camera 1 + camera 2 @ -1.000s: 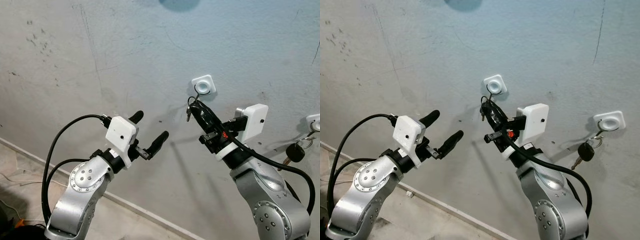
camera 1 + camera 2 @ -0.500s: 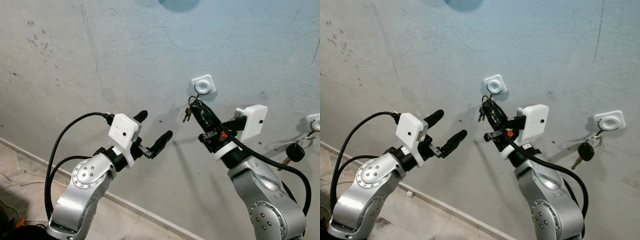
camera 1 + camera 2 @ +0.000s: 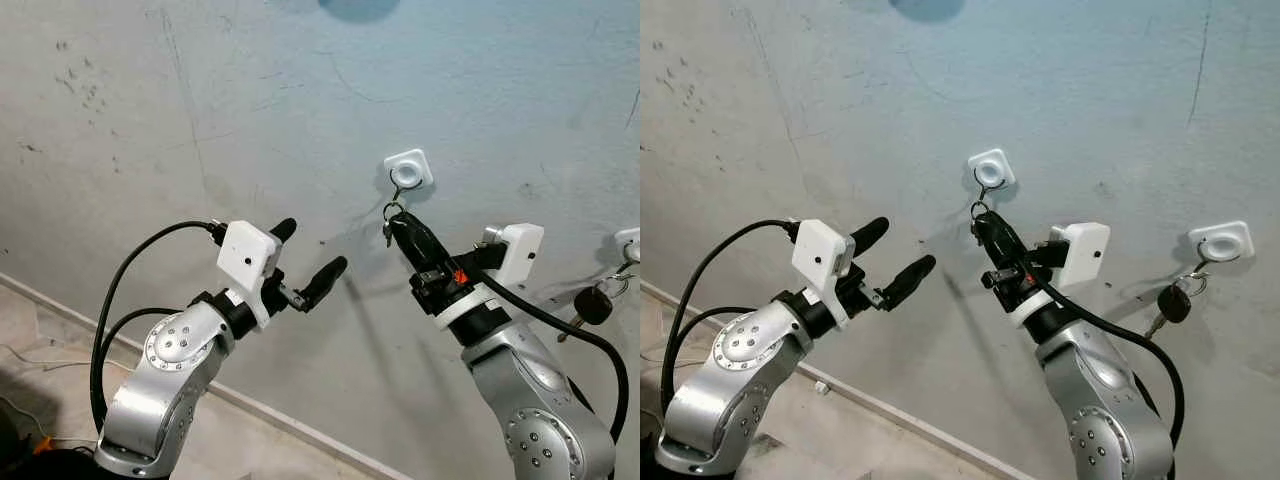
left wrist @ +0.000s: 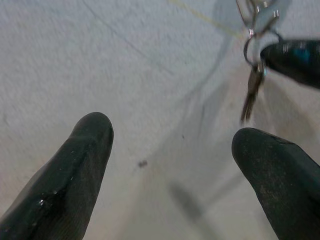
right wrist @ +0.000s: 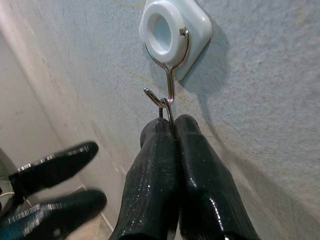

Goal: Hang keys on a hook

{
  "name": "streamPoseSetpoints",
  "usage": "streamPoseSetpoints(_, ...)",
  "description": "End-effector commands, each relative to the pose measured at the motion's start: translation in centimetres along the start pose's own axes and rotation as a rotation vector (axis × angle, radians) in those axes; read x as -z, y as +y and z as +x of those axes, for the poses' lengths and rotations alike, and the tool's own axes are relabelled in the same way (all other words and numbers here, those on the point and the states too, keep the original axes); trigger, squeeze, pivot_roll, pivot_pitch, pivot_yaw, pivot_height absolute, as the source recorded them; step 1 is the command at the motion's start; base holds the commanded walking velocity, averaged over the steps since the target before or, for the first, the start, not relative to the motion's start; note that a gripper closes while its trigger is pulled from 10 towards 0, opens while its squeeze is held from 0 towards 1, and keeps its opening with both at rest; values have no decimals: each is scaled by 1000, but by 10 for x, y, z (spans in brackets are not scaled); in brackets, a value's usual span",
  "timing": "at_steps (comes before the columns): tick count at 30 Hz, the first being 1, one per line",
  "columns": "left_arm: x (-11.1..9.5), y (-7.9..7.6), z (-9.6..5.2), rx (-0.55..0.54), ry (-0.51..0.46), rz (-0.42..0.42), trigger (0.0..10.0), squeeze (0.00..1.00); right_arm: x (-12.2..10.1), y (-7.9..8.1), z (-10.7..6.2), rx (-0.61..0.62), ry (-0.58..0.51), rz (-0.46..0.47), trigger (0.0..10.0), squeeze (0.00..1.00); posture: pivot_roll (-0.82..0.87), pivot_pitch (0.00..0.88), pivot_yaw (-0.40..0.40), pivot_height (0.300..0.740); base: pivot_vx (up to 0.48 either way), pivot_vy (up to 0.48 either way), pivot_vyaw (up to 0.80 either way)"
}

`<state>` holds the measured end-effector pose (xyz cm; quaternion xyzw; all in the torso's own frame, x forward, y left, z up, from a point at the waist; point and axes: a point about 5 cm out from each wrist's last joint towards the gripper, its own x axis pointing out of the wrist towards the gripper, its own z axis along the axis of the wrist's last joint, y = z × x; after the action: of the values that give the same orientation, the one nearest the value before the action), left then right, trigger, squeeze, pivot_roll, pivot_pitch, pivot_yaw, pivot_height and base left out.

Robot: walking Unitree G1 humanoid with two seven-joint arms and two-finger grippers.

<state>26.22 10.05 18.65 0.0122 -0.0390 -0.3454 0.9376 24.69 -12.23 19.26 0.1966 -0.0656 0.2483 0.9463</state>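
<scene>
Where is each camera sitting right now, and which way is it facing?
Left and right eye views: head camera facing the wall; both silver arms, the right gripper below the white hook.
Left wrist view: along the open left gripper toward the wall; keys dangle ahead.
Right wrist view: along shut fingers up at the hook.
Shared: hook and keyring appear in the eye views and the right wrist view.
</scene>
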Motion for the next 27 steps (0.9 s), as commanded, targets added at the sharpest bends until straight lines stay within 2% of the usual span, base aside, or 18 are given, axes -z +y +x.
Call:
streamPoseSetpoints(1,-8,0,0,2,-22,9,10000,0,11,-9,-4,57,61,9,10000,0,167,0,-21,740,0,0,0)
streamPoseSetpoints(6,-10,-1,1,8,-24,9,10000,0,17,-12,-5,85,90,-9,10000,0,167,0,-21,740,0,0,0)
streamPoseSetpoints(18,-20,-11,11,87,-43,35,10000,0,26,-8,-2,76,105,-11,10000,0,168,0,-18,740,0,0,0)
streamPoseSetpoints(19,-20,-12,11,89,-44,34,10000,0,26,-7,-2,73,106,-9,10000,322,169,0,-17,740,0,0,0)
streamPoseSetpoints(20,-21,-12,12,90,-45,33,10000,0,27,-7,-2,66,107,-2,10000,1000,169,0,-17,740,0,0,0)
streamPoseSetpoints(27,-20,-13,12,95,-42,34,10000,0,32,-5,-3,54,124,2,10000,1000,171,0,-19,740,0,0,0)
